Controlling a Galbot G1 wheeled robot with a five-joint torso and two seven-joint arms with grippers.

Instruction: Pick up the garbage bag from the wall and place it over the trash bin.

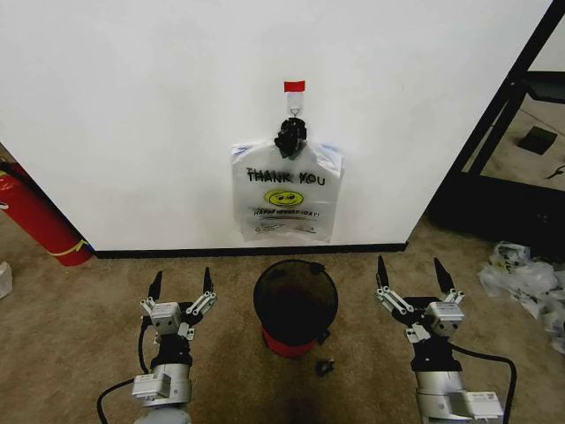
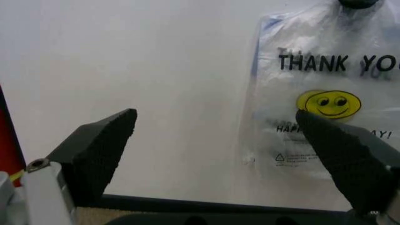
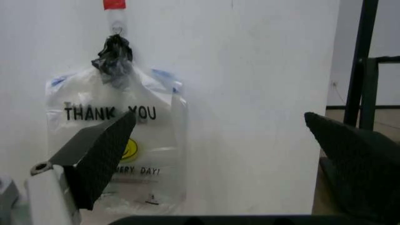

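Observation:
The garbage bag (image 1: 284, 196), translucent white with black "THANK YOU" and a yellow smiley, hangs from a small hook under red tape (image 1: 294, 86) on the white wall (image 1: 132, 115). Its top is bunched in a dark knot. Directly below it on the carpet stands the trash bin (image 1: 295, 305), black mesh with a red base. My left gripper (image 1: 181, 284) is open, low to the bin's left. My right gripper (image 1: 415, 272) is open to the bin's right. Both point at the wall. The bag (image 2: 325, 98) also faces the left wrist camera, and the bag (image 3: 115, 140) faces the right wrist camera.
A red fire extinguisher (image 1: 35, 216) leans at the far left by the black baseboard (image 1: 177, 253). A heap of clear plastic scraps (image 1: 525, 278) lies at the right. A black frame (image 1: 494, 115) stands past the wall's right edge. A small dark object (image 1: 324, 366) lies near the bin.

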